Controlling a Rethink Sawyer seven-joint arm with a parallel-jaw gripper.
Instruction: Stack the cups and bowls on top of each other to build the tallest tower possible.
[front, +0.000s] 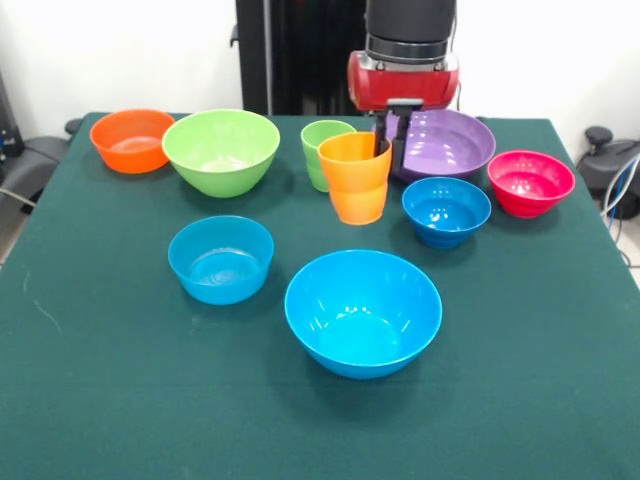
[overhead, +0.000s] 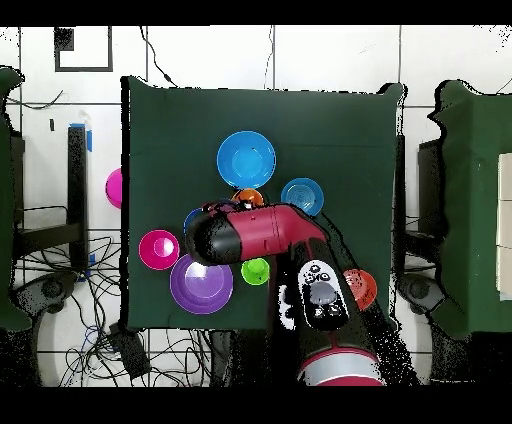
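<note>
The orange-yellow cup (front: 355, 178) hangs upright in the air above mid-table, and my gripper (front: 391, 150) holds it by its right rim, shut on the cup's wall. Just behind it is the light green cup (front: 320, 140). The wide purple bowl (front: 450, 143) lies behind the gripper. To the right are a small blue bowl (front: 446, 210) and the pink-red bowl (front: 530, 182). The large blue bowl (front: 363, 312) and another small blue bowl (front: 220, 259) sit nearer the front. At the back left are the lime green bowl (front: 221, 150) and the orange bowl (front: 132, 140). Each bowl stands alone.
The dark green cloth (front: 100, 380) covers the table. In the overhead view the red arm (overhead: 270, 235) hides the lime green bowl and most of the orange-yellow cup (overhead: 248, 196). A pink round object (overhead: 113, 187) shows at the table's left edge there.
</note>
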